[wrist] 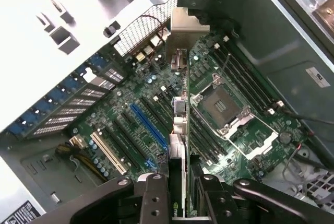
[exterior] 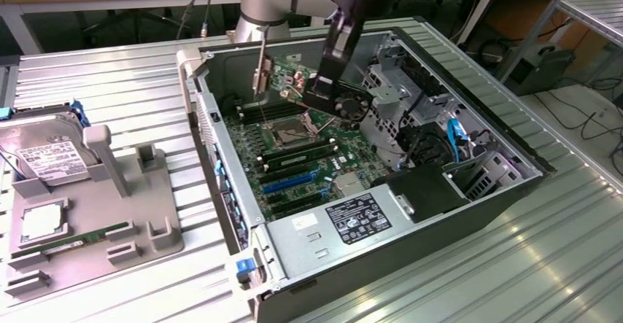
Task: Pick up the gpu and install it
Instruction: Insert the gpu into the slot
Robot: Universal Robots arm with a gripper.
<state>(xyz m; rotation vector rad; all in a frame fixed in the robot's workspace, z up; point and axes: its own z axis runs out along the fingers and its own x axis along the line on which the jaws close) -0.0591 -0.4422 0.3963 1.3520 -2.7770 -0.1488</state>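
One gpu point(exterior: 292, 73), one hard drive point(exterior: 44, 155), one case point(exterior: 233, 68).

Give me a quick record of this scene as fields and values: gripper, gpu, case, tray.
gripper: shut on the gpu
gpu: held above the motherboard, not seated
case: open, lying on its side on the metal table
tray: at the exterior view's left of the case, holding the hard drive and memory stick

Oblique exterior, overhead wrist, shared motherboard point(exterior: 336, 152)

Jaws hold the gpu point(exterior: 333, 98) over the motherboard point(exterior: 292, 164) in the case point(exterior: 486, 199).
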